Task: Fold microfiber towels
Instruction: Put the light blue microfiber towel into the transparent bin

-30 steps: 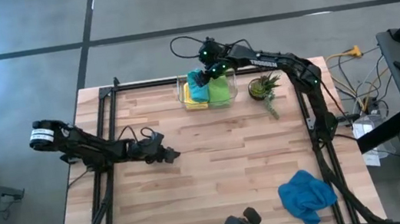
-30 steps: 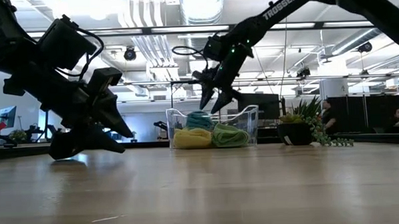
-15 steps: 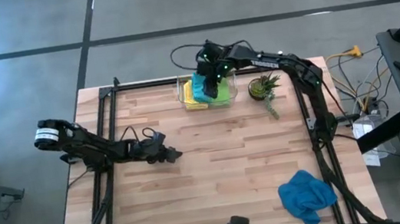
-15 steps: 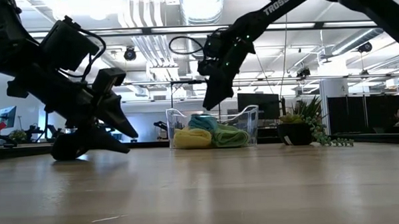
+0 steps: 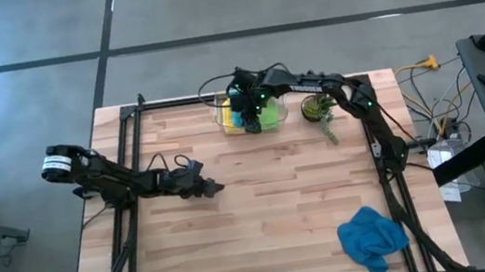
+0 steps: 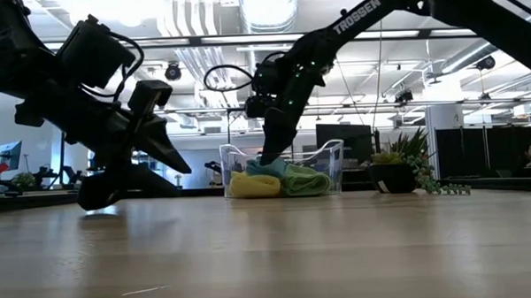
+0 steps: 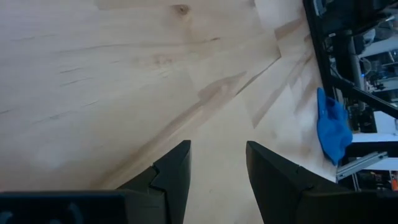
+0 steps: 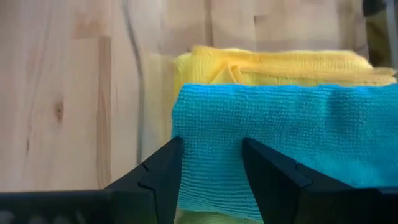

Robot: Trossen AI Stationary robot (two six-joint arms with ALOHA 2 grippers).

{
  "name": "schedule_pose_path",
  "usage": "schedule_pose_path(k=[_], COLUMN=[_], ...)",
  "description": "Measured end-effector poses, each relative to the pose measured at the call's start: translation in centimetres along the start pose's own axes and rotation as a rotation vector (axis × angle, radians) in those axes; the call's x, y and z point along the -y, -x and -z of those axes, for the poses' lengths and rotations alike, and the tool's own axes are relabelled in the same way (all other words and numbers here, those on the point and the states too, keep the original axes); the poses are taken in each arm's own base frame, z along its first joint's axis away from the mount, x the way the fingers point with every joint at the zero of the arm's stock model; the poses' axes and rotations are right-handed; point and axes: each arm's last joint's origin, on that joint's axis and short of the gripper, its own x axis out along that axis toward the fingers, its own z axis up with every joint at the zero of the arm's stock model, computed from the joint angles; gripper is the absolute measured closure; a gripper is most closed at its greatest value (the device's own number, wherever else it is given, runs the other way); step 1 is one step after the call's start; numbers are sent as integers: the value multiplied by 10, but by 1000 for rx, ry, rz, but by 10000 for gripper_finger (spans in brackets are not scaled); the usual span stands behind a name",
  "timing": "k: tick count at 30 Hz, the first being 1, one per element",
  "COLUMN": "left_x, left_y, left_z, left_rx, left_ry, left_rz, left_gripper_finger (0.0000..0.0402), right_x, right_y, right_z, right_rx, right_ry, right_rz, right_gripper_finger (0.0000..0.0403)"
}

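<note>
Wooden table [image 5: 263, 218] carried everything. Clear bin [image 6: 332, 155] sat at the far edge, centre, holding three folded towels: yellow towel [image 8: 273, 65], teal towel [image 8: 280, 124] lying on top of it, lime green towel [image 6: 306, 178] beside them. Potted plant [image 5: 318, 105] stood just beside the bin. Blue towel [image 5: 370, 237] lay crumpled at the near right corner, well apart from the rest.

Right gripper [image 8: 211, 171] was down in the bin with the teal towel between its fingers, jaws part open; couldn't tell whether they'd pinched the cloth. Left gripper [image 7: 217, 168] hung low over bare wood on the left, part open, holding nothing.

Step looked like settling the teal towel into the bin. To do it well: nudge it down into place, keep clear of the bin wall, leave the towel there.
</note>
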Motion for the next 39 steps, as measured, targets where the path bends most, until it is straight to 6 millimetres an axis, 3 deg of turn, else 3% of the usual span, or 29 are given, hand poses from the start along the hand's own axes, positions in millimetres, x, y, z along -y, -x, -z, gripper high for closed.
schedule_pose_path(k=[4, 9, 15, 19, 30, 35, 39], left_x=[1, 1, 1, 1, 1, 1, 1], left_y=[0, -1, -1, -1, -1, -1, -1], left_z=[0, -1, -1, -1, -1, -1, -1], left_rx=[0, 11, 23, 25, 26, 26, 25], left_ry=[-1, -3, -4, -5, -5, -7, -8], left_rz=[-3, -6, -14, -18, -18, -19, -19], left_gripper_finger=[263, 263, 263, 263, 263, 263, 263], right_x=[2, 6, 38, 52, 60, 57, 55], right_y=[5, 35, 63, 49, 3, -2, 7], right_z=[-6, -26, -29, -17, -4, -4, -8], right_rx=[-23, 41, 109, 43, -39, -47, -45], right_ry=[5, 22, -2, -44, -29, -36, -91], right_rz=[-9, 23, 103, 89, 61, 50, 49], right_gripper_finger=[238, 238, 239, 239, 239, 239, 239])
